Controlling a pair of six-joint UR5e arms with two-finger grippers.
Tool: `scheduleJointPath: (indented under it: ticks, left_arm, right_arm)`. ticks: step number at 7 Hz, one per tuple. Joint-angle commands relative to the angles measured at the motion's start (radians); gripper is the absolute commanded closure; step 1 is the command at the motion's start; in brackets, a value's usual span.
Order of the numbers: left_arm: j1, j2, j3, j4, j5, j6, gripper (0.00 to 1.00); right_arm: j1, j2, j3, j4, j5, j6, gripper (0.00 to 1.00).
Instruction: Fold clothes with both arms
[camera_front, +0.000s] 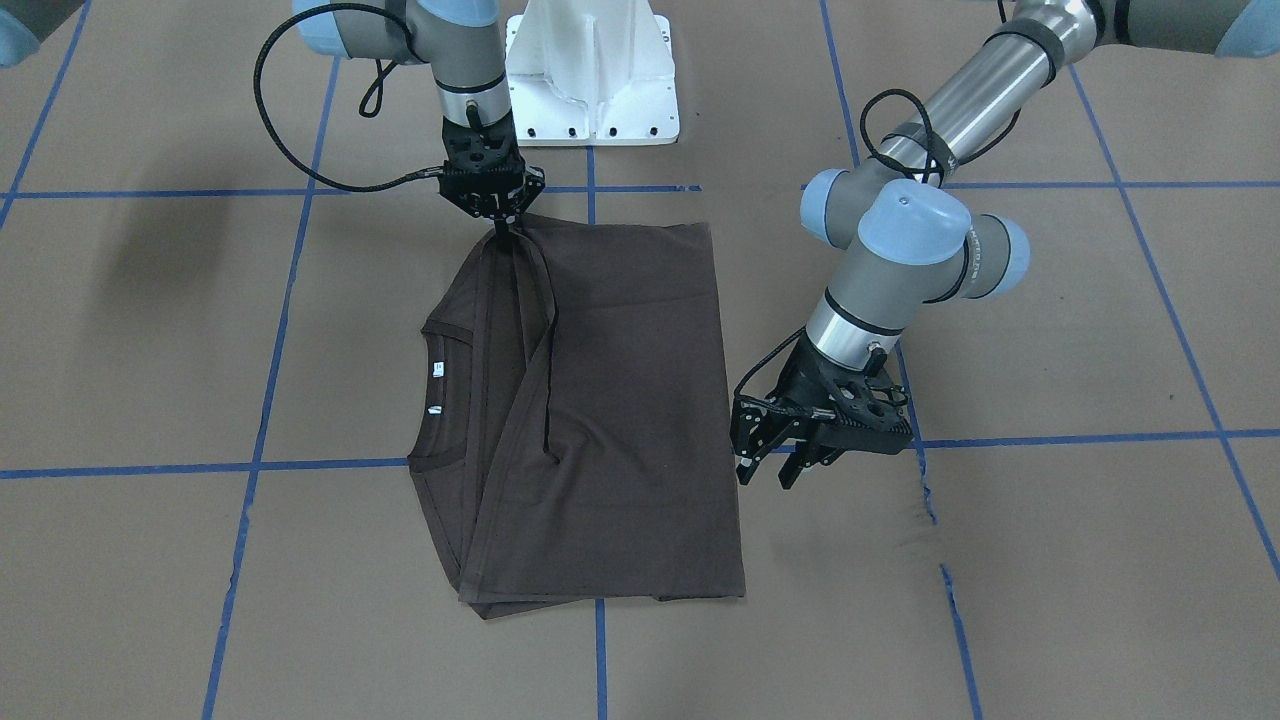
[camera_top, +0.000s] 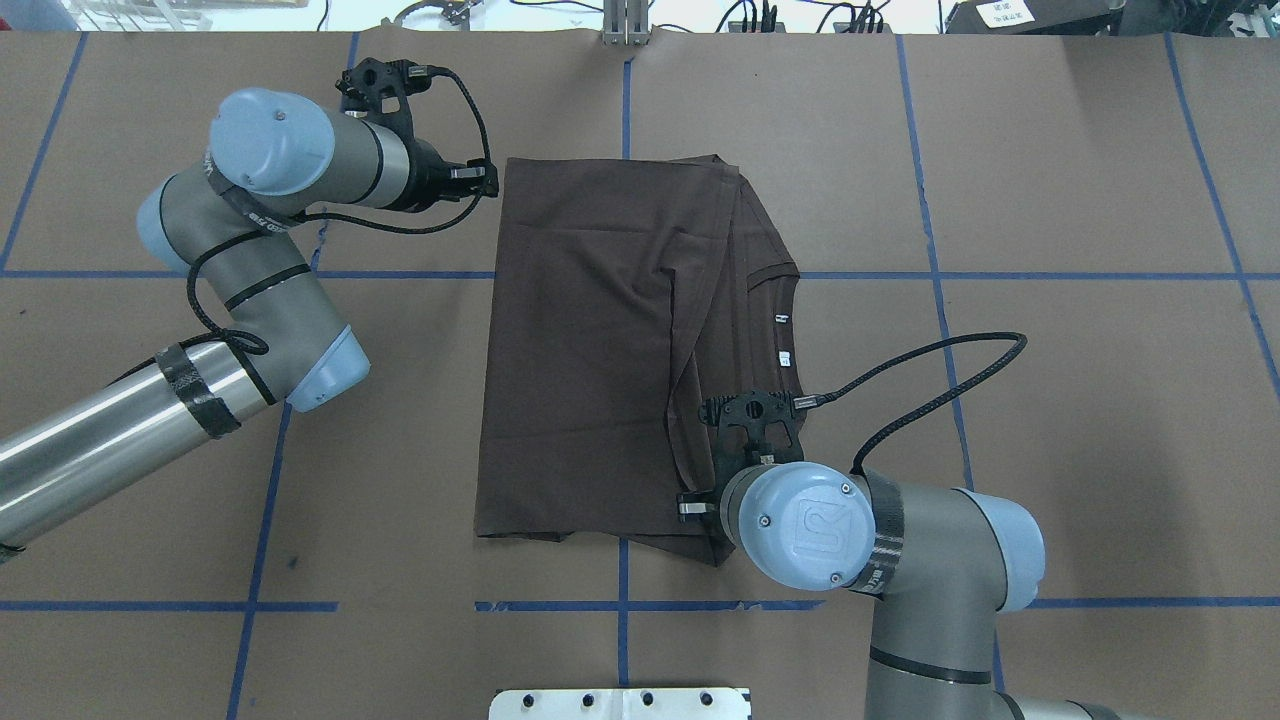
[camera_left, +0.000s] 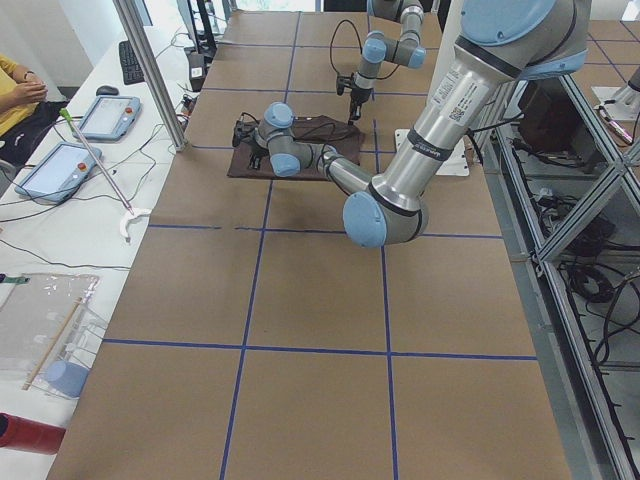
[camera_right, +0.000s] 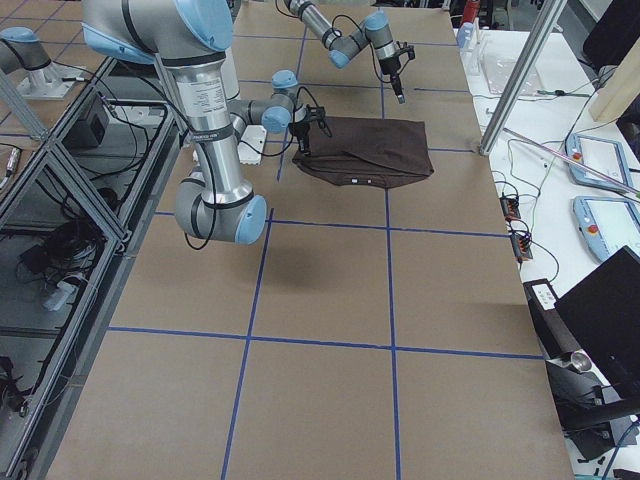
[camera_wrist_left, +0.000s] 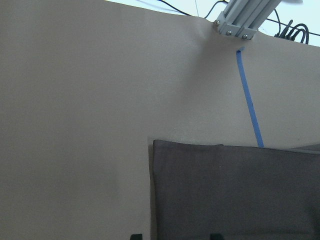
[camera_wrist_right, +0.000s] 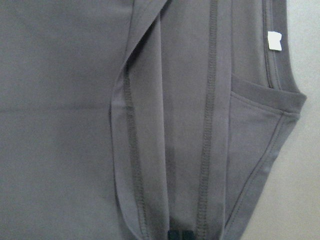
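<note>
R gripper (camera_front: 497, 230) shut but empty, just above brown tee (camera_front: 620, 400) at edge nearest base, fabric lying flat. L gripper (camera_front: 790, 468) fingers apart, just beside tee's opposite side

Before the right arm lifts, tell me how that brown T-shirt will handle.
Probably floppy: beneath the right end effector, which holds no fabric yet, the T-shirt lies flat in soft folds. Likely light, since the fabric looks thin. The folded layers may slide apart if lifted from one point; the left end effector is open, gripping nothing.
</note>
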Motion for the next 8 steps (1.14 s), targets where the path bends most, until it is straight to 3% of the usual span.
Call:
scheduleJointPath:
  ticks: [1,2,6,7,8]
  left_arm:
    - [0.000,0.017,-0.012,0.000,-0.001,-0.013,0.45]
    - [0.000,0.022,-0.013,0.000,-0.001,-0.013,0.45]
    - [0.002,0.023,-0.013,0.000,0.000,-0.031,0.45]
    - [0.002,0.029,-0.015,-0.002,-0.001,-0.031,0.45]
    - [0.002,0.030,-0.016,-0.002,-0.001,-0.031,0.45]
  right_arm:
    - [-0.003,0.035,-0.028,0.001,-0.021,-0.087,0.61]
    - [-0.003,0.035,-0.031,0.001,-0.024,-0.115,0.55]
    - [-0.020,0.044,-0.059,0.004,-0.057,-0.177,0.56]
    - [-0.024,0.049,-0.059,0.006,-0.057,-0.169,0.74]
    - [-0.027,0.046,-0.059,0.007,-0.057,-0.166,0.99]
